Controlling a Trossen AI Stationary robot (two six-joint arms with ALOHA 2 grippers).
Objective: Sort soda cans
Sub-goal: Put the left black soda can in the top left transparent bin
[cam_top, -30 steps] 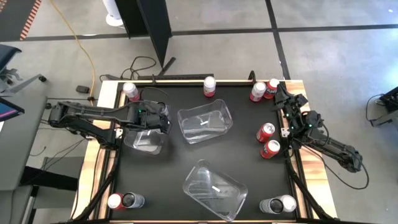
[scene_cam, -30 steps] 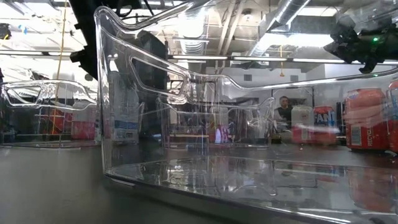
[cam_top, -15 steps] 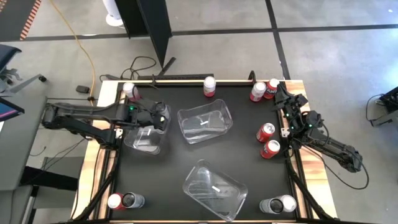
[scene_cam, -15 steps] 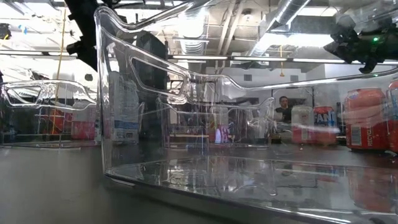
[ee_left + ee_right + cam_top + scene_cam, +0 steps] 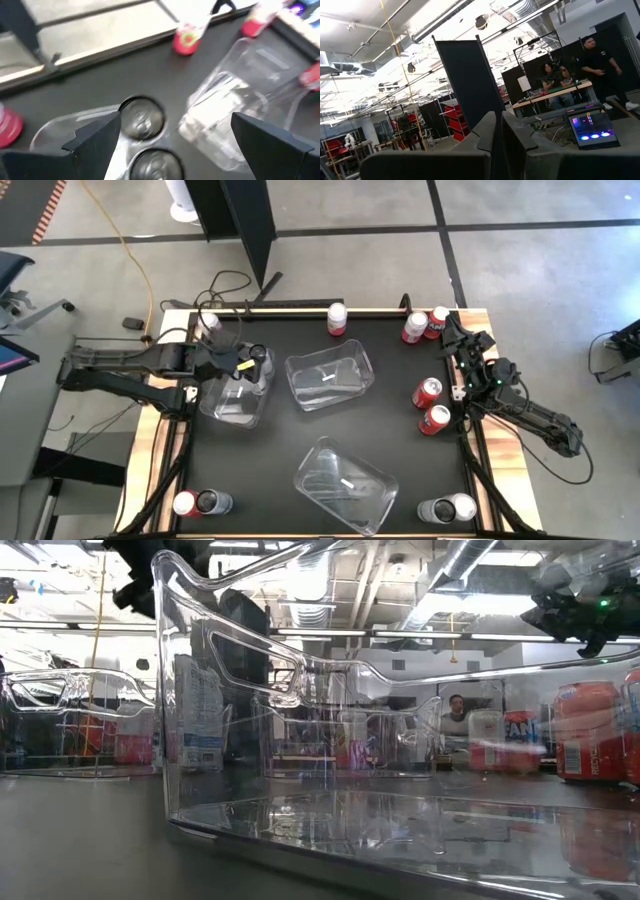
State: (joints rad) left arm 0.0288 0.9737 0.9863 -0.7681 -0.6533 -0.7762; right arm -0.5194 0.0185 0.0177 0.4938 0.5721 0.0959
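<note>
Two silver-topped soda cans (image 5: 142, 117) (image 5: 157, 162) stand upright in the clear bin (image 5: 232, 402) at the table's left. My left gripper (image 5: 248, 368) (image 5: 180, 145) hovers open above that bin's far part, holding nothing. Red soda cans stand along the far edge (image 5: 337, 318) (image 5: 414, 327) (image 5: 436, 320), at the far left corner (image 5: 208, 325) and near the right edge (image 5: 427, 392) (image 5: 434, 419). More cans stand at the near left corner (image 5: 198, 502) and near right corner (image 5: 450, 507). My right gripper (image 5: 455, 330) (image 5: 501, 135) rests shut at the far right, pointing upward.
A second clear bin (image 5: 330, 375) sits in the table's middle and a third (image 5: 345, 485) toward the near edge; both look free of cans. Bare black tabletop lies between the bins and the right-hand cans. People show in the room behind.
My left gripper has risen higher over the left bin, turning and staying open. The cans' silver tops in that bin now show uncovered.
</note>
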